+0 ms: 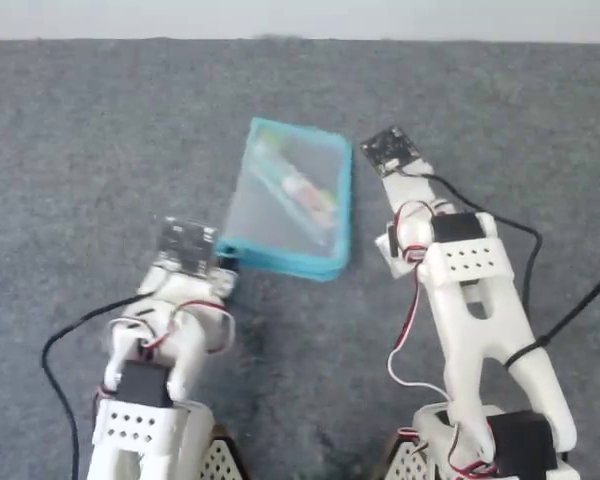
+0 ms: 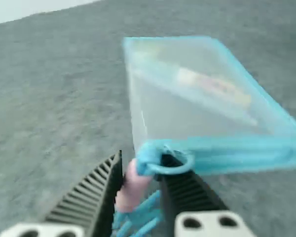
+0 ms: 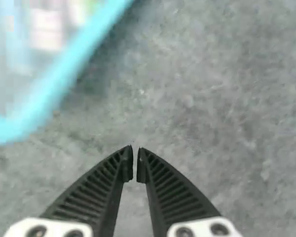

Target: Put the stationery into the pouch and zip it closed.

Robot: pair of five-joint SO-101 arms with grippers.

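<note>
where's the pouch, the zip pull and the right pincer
pouch [image 1: 270,215] high view, clear face
zip pull [image 2: 129,186] left wrist view, pink tab
right pincer [image 3: 134,159] right wrist view, between its fingertips

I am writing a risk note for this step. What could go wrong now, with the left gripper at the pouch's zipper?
1. The right gripper is shut beside the pouch, not on it, so a tug may drag the whole pouch over the mat.
2. The left gripper pinches only the soft pink zipper pull; it might slip out.
</note>
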